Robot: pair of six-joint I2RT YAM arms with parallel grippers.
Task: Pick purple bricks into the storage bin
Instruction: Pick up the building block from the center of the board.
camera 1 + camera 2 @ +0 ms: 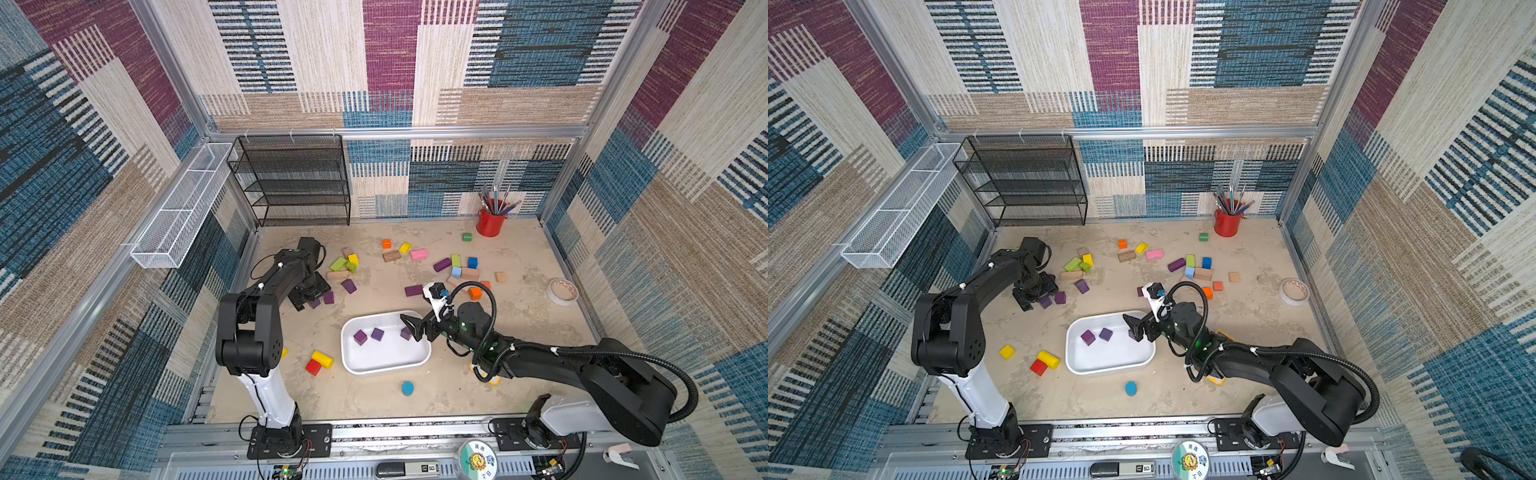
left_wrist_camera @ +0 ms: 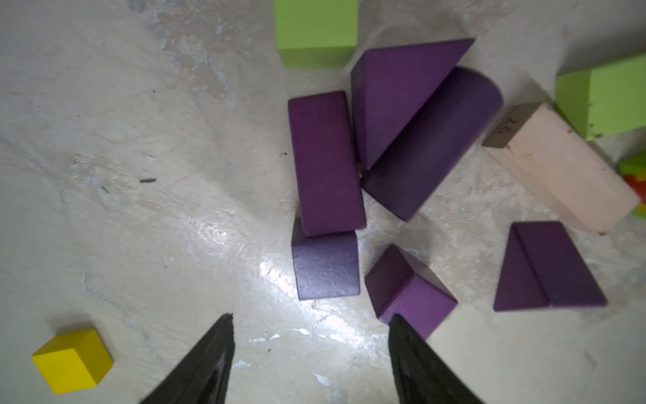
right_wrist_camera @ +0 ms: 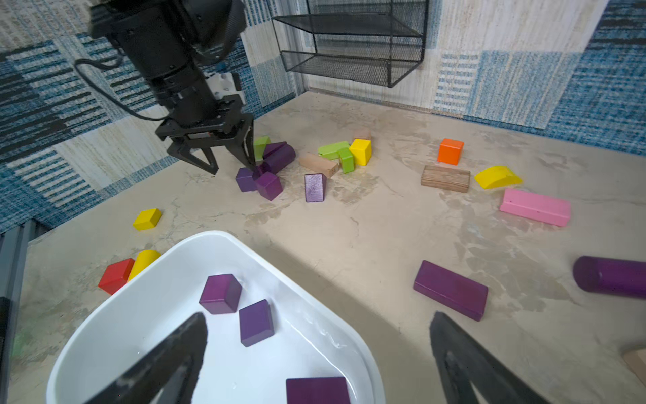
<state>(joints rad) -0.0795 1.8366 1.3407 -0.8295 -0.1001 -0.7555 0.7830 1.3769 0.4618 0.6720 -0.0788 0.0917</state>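
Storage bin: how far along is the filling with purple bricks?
Done: three purple bricks lie in the storage bin. In hand: nothing yet; the left jaws stand apart, low by a purple cluster; the right jaws stand open over the bin's rim. Left: that cluster, a purple bar, a purple cylinder.

My workplace: a robotics lab test cell, with aluminium framing around carpet-patterned walls, my left arm and right arm bolted to a rail fronting the desk.

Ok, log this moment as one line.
left gripper: open, low at purple cluster | right gripper: open, empty, over storage bin edge | bin contents: three purple bricks
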